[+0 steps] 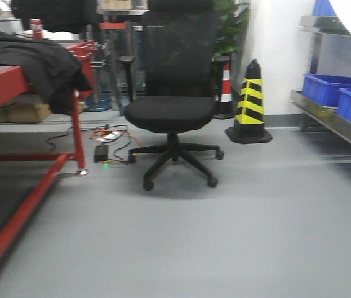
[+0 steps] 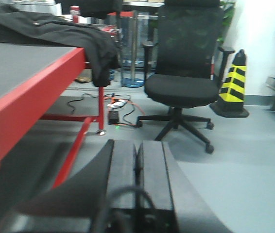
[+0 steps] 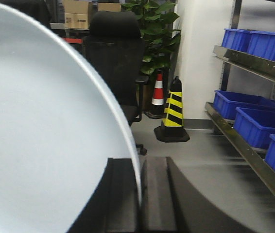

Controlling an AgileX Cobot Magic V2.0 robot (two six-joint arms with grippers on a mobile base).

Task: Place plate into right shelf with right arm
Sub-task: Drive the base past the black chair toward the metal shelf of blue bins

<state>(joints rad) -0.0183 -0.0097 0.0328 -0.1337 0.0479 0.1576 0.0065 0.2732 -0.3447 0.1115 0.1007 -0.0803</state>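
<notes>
while right gripper clenches rim of glossy white round plate, plate upright at its left: keep grip firm, swing toward shiny stainless-steel shelf at its right, level plate, avoid blue plastic bins.

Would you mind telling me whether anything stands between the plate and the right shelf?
Nothing visible does: the plate, held in the right end effector, faces open floor before the shelf; the cone stands farther back.
</notes>
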